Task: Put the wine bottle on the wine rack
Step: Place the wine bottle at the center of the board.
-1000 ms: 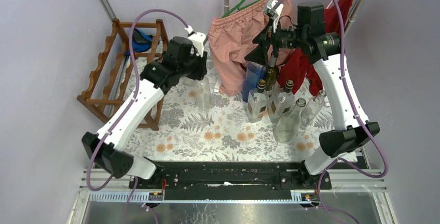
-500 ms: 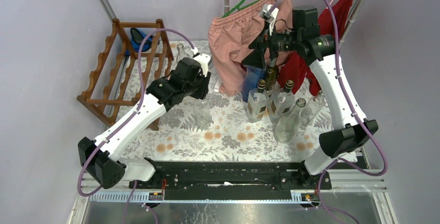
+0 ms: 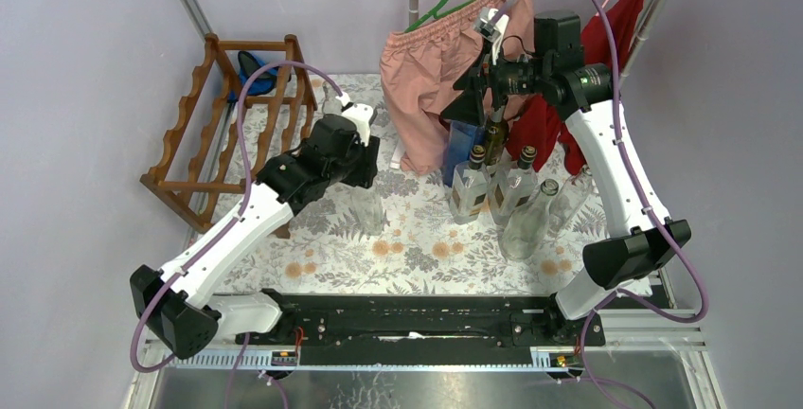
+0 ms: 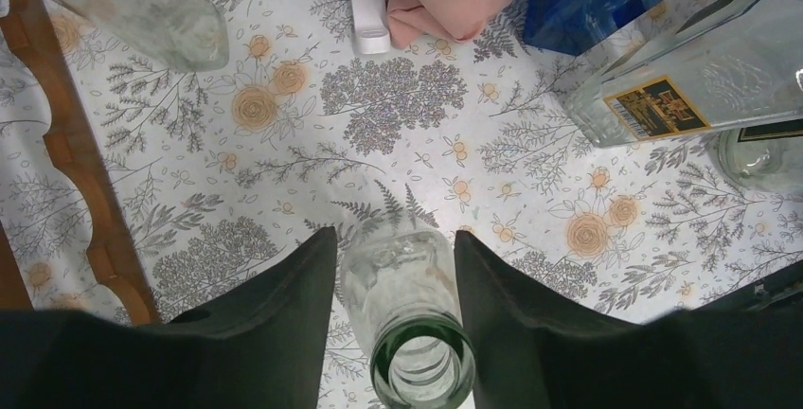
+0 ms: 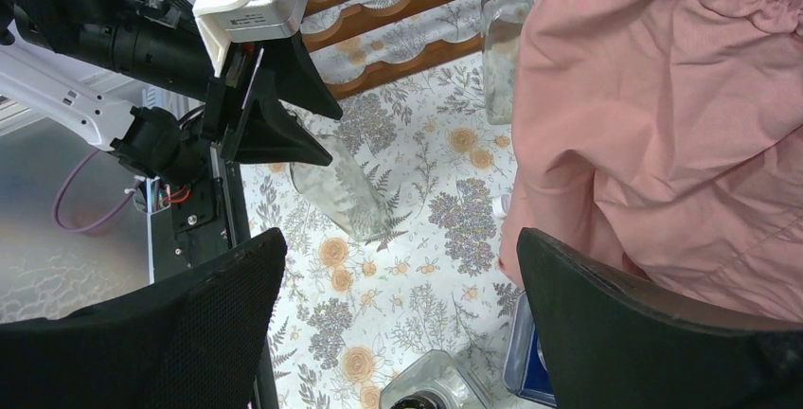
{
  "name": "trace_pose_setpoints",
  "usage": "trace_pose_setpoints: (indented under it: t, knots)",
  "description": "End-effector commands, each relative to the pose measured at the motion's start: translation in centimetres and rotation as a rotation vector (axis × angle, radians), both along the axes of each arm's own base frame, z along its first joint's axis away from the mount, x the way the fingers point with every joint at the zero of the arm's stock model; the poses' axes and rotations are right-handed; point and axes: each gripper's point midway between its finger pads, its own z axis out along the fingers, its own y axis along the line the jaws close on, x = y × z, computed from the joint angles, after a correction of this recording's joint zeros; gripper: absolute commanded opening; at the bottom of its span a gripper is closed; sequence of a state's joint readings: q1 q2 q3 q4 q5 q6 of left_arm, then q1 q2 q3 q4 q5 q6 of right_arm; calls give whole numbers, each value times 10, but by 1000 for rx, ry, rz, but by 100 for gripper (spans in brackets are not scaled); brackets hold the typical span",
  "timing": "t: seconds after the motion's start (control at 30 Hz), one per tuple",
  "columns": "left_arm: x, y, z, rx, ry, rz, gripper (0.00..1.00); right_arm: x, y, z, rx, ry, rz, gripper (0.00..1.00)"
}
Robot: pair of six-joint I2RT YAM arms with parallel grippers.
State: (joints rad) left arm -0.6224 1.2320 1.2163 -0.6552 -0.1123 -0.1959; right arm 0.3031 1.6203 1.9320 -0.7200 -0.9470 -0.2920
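A clear glass wine bottle [image 3: 365,212] with a green-tinted mouth [image 4: 421,371] stands upright on the flowered cloth, left of centre. My left gripper [image 3: 365,177] is above it with a jaw on either side of the neck [image 4: 395,236]. The jaws are open; a thin gap shows at the left finger [image 4: 284,305], and the right finger is close against the glass. The right wrist view also shows this bottle [image 5: 336,186]. The reddish-brown wine rack [image 3: 185,120] stands at the far left, its scalloped rail [image 4: 66,153] beside the bottle. My right gripper [image 5: 398,239] hangs wide open and empty at the back right [image 3: 473,97].
Another clear bottle [image 3: 329,97] stands by the rack. Several bottles [image 3: 492,186] and a blue box [image 3: 464,139] crowd the right side under my right gripper. Pink shorts [image 3: 445,59] and a red cloth [image 3: 559,115] hang at the back. A blue item [image 3: 254,73] lies in the rack.
My left arm drew back toward the near edge, lowering the clear bottle onto the cloth, and its jaws have widened around the neck. The right arm barely shifted.
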Motion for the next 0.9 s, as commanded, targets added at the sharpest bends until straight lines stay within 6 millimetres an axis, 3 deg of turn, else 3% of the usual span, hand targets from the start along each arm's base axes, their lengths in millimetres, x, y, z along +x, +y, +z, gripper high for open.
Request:
trace_pose_setpoints:
  t: [0.0,0.23,0.47,0.67,0.87]
  knots:
    - [1,5,8,5,-11,42,57,-15,4,26,45,-65,37,100]
    - [-3,14,21,56,69,105,76,-16,4,26,44,-64,36,100]
    - [-23,15,42,141,205,218,76,-15,3,22,36,-56,34,100]
    - [-36,31,35,295,227,331,76,-15,4,20,37,-53,38,100]
    - [-26,22,20,337,221,307,75,-16,4,20,35,-55,36,100]
